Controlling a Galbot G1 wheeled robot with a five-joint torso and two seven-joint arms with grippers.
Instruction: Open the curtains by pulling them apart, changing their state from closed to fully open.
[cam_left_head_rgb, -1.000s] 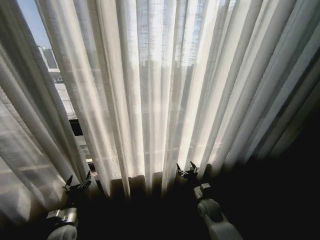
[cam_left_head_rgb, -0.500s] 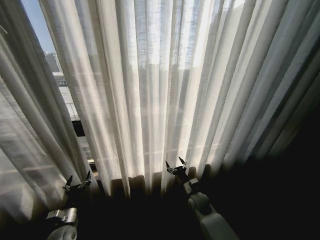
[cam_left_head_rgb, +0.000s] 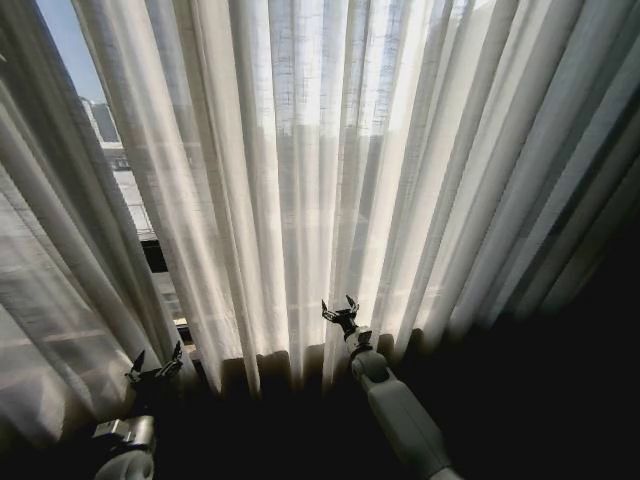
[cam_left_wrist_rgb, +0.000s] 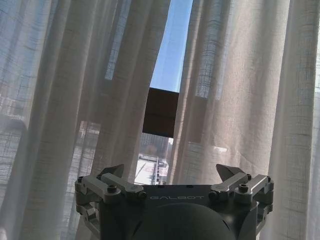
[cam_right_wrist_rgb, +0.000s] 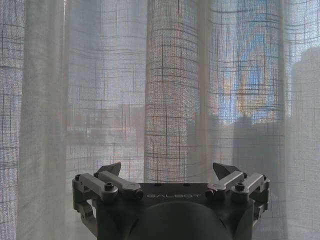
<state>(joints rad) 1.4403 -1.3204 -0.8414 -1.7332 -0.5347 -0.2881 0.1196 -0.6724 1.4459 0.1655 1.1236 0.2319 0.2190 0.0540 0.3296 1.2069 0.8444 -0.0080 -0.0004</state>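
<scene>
Since a second ago the right gripper (cam_left_head_rgb: 340, 308) has been carried leftward and slightly upward along the curtains (cam_left_head_rgb: 330, 170); the left gripper (cam_left_head_rgb: 155, 365) is unchanged; the sheer pleated curtains are hung across the window, parted by a narrow gap near their left edge; both grippers are held spread, empty, before the lower folds.
</scene>
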